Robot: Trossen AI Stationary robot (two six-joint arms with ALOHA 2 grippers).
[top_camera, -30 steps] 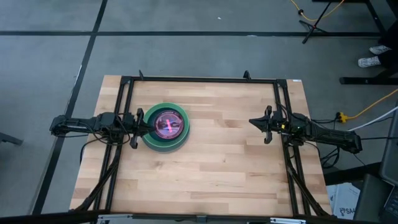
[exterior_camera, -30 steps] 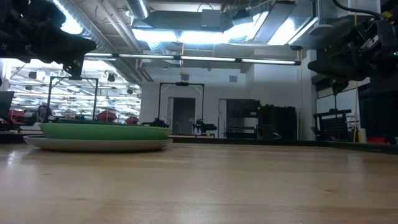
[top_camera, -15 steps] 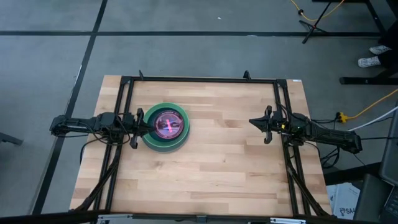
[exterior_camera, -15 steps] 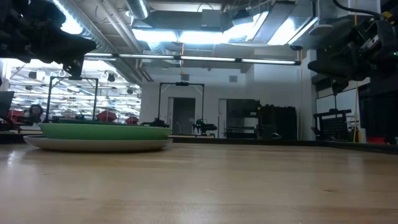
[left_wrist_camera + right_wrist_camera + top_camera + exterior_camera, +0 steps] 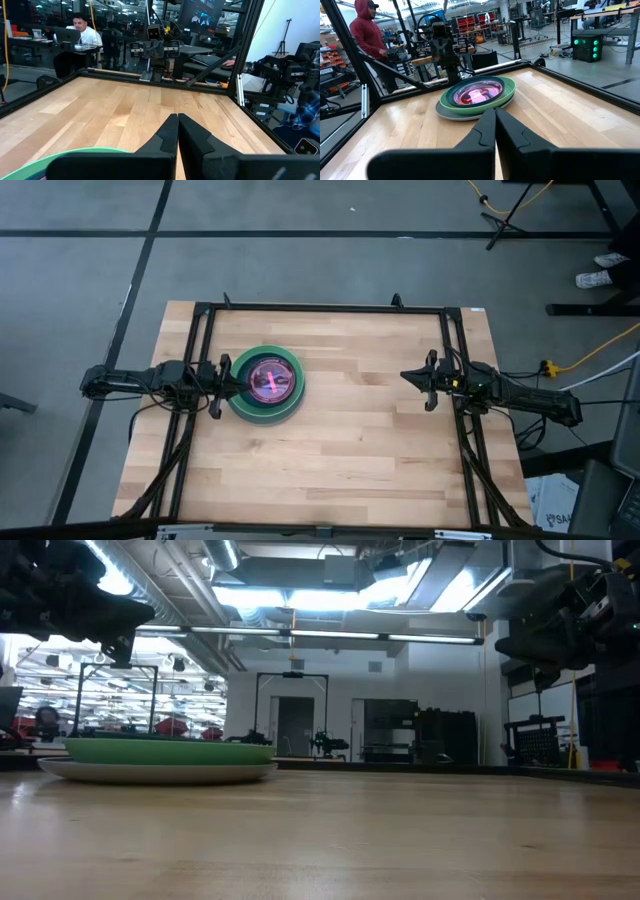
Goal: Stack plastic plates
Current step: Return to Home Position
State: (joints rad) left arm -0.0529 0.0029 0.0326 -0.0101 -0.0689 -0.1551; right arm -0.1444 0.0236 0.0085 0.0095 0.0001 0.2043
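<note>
One stack of plastic plates (image 5: 265, 385) stands on the table's left half: a grey plate at the bottom, green and dark teal rims above it, and a translucent pink plate on top. The right wrist view shows the stack (image 5: 476, 96) from across the table, and the low view shows the stack's (image 5: 160, 760) grey bottom plate resting on the wood. My left gripper (image 5: 228, 386) hovers shut just left of the stack, above its rim. My right gripper (image 5: 408, 377) hangs shut in the air over the table's right half, far from the plates.
A black metal frame (image 5: 320, 308) runs along the table's far edge and down both sides. Bare wood (image 5: 340, 460) covers the middle and near part of the table. People sit and stand in the room beyond the table edges.
</note>
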